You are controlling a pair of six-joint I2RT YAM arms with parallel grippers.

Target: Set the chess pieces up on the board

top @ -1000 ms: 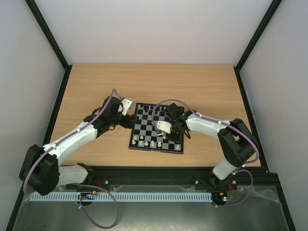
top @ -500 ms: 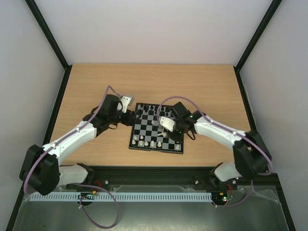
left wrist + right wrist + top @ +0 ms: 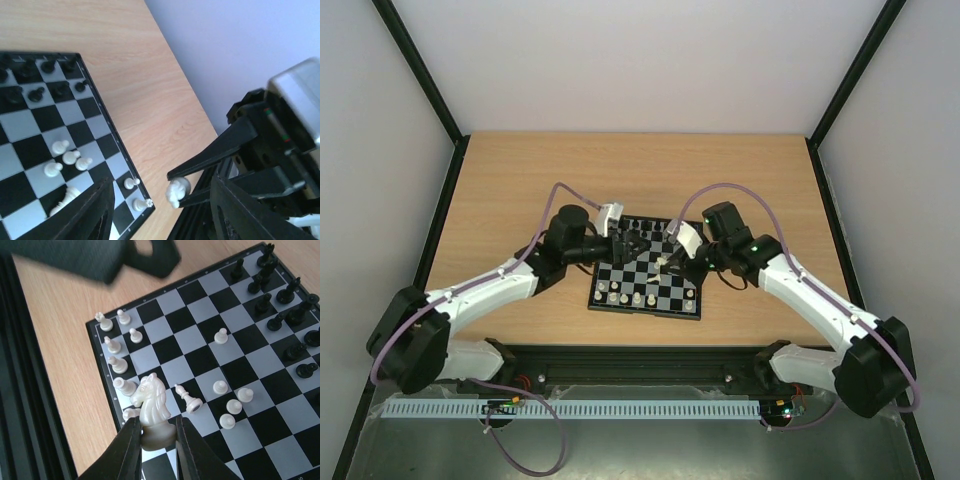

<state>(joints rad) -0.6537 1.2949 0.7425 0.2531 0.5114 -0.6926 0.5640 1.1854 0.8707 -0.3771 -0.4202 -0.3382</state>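
One cream-white plastic knight (image 3: 150, 400) is tipped over, clamped by its base in the right tool (image 3: 156, 432), over the middle of the black-and-grey checkered board (image 3: 165, 327).

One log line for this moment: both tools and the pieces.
left tool: open, empty, over board | right tool: gripping white knight above board | setup: unfinished

Each arm is built of smooth white plastic link shells (image 3: 485, 288) joined by bulky matte-black motor housings (image 3: 408, 345). A thin purple cable (image 3: 560, 186) arcs above each forearm to the wrist, where a small silver-white camera block (image 3: 610, 213) sits. Small green lights (image 3: 752, 249) glow on the black joints of the right arm (image 3: 812, 297). The jaws are black, tapering plastic fingers (image 3: 131, 452) with flat inner faces.
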